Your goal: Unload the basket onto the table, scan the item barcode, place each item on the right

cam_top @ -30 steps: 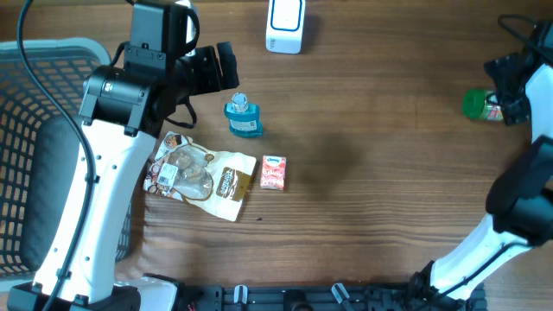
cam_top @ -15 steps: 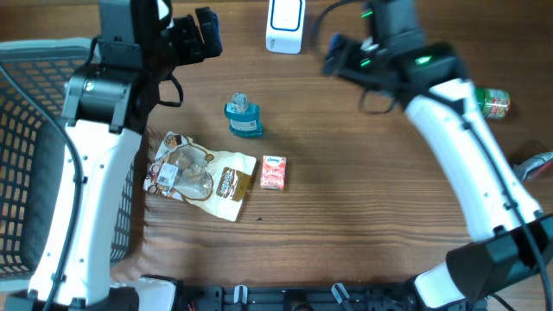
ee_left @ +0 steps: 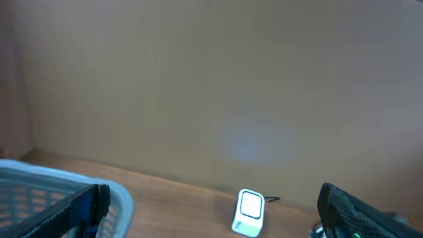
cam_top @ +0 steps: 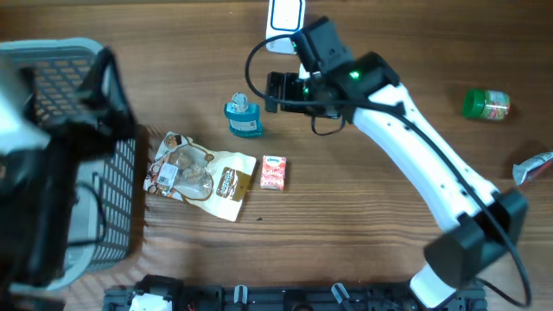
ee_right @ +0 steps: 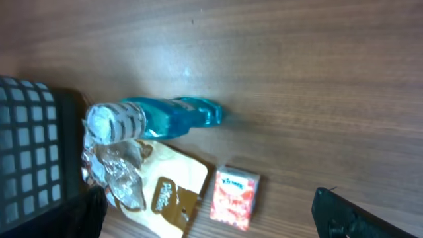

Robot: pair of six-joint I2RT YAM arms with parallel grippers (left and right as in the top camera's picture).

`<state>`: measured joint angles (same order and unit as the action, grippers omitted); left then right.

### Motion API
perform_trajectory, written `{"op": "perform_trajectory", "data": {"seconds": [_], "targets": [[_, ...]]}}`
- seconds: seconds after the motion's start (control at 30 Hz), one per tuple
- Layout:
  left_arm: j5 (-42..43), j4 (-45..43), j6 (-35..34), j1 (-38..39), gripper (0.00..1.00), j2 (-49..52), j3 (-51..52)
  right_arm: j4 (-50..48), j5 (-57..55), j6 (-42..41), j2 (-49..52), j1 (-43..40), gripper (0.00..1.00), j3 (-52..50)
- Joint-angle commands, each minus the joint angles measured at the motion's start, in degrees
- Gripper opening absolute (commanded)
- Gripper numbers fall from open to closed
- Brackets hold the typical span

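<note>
The white barcode scanner (cam_top: pixel 285 15) stands at the table's far edge, and the left wrist view also shows the scanner (ee_left: pixel 250 211). A blue bottle (cam_top: pixel 244 117) stands below it. A snack bag (cam_top: pixel 200 175) and a small red box (cam_top: pixel 273 172) lie nearer the front. My right gripper (cam_top: pixel 270 92) is just right of the bottle, open and holding nothing. In its wrist view the bottle (ee_right: pixel 158 119), bag (ee_right: pixel 155 188) and box (ee_right: pixel 234 196) lie ahead of the right gripper (ee_right: pixel 211 221). My left gripper (ee_left: pixel 211 218) is open and empty, raised and facing the wall.
A grey mesh basket (cam_top: pixel 60 52) fills the left side, with my blurred left arm (cam_top: pixel 60 164) over it. A green-lidded jar (cam_top: pixel 486 104) and a packet (cam_top: pixel 533 166) lie at the far right.
My right arm has swung from the right edge across to the top centre, still moving toward the blue bottle. The left arm has pulled back left over the basket. Both grippers stay open.
</note>
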<state>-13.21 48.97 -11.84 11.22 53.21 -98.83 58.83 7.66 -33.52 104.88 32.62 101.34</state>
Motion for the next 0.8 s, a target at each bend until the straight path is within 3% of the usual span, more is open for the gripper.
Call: {"op": "perform_trajectory", "data": {"seconds": [0.0,0.17,0.5,0.77], "targets": [[-1.9,3.08,0.92,-0.15,1.0,0.85,0.13,3.23,1.81,1.14,6.38,1.9,1.0,11.52],[-4.44,4.96,0.68,-0.15,1.0,2.45,0.13,8.76,0.11,-0.83,15.76,4.37,1.0,26.16],[-4.46,8.83,-2.34,-0.15,1.0,3.69,0.2,6.54,-1.66,-3.39,22.84,4.94,1.0,26.93],[-4.46,9.9,-3.63,-0.15,1.0,7.69,0.24,4.92,-5.07,-12.68,25.05,8.81,1.0,26.91]]}}
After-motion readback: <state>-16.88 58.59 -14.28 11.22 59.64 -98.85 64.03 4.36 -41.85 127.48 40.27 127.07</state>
